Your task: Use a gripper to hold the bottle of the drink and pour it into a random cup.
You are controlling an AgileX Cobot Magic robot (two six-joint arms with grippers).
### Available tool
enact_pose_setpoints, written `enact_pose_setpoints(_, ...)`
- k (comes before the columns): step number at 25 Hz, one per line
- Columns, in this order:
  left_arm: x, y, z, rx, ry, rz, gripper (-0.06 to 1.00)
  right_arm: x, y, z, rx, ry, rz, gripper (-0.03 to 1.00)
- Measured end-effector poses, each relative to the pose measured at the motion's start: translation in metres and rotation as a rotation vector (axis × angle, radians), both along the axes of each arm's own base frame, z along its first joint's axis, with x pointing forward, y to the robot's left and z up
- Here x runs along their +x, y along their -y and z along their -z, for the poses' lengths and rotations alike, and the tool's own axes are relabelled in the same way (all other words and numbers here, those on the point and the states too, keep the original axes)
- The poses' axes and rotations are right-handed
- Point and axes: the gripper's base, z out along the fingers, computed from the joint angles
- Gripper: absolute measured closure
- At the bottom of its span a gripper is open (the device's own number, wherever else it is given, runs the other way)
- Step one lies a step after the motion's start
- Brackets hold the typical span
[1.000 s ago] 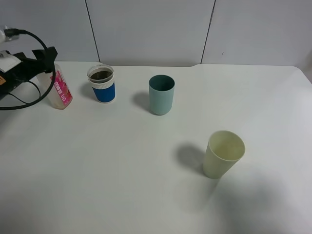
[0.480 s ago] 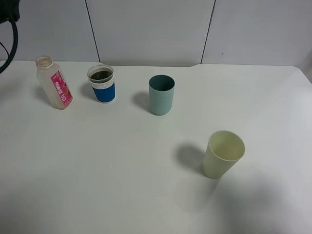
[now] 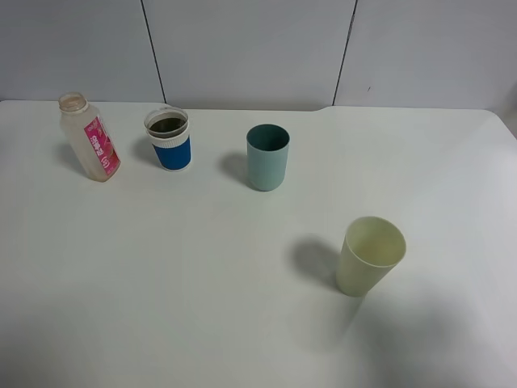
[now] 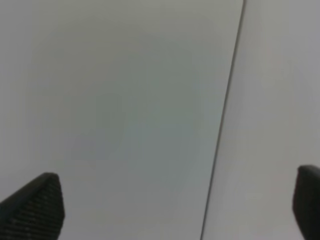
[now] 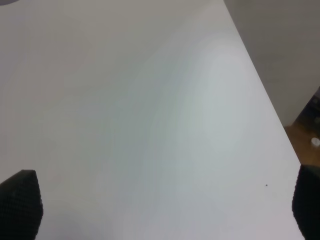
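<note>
White tabletop [image 3: 202, 307] is stretching under everything, grey wall panels [image 3: 250, 48] standing behind. Left gripper [image 4: 175, 210] is spreading its fingers [image 4: 35, 207] wide with nothing between them, facing the panelled wall. Right gripper [image 5: 165, 210] is likewise gaping, empty, over bare table near its edge. Further out, the bottle [image 3: 90, 137] is standing at the table's far left, uncapped, apparently empty. Just beside it the cup [image 3: 169, 139] is holding the drink [image 3: 167, 124]. Teal tumbler [image 3: 267, 157] and pale tumbler [image 3: 370, 255] are sitting farther right
</note>
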Motion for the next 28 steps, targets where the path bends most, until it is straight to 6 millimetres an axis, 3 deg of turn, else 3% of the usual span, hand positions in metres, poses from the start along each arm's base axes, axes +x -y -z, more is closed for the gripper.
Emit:
enact_pose_setpoints(11,-0.070,-0.001,-0.027,-0.001,-0.099,-0.111,0.07,0.000,0.000,0.000,0.000,0.000,0.000,-0.03)
enact_pose_setpoints(20,-0.140,-0.003,-0.034,0.006,-0.203,-0.229,0.08,0.000,0.000,0.000,0.000,0.000,0.000,-0.03)
enact_pose_setpoints(28,-0.185,0.004,-0.028,0.102,-0.351,-0.214,0.11,0.000,0.000,0.000,0.000,0.000,0.000,-0.03)
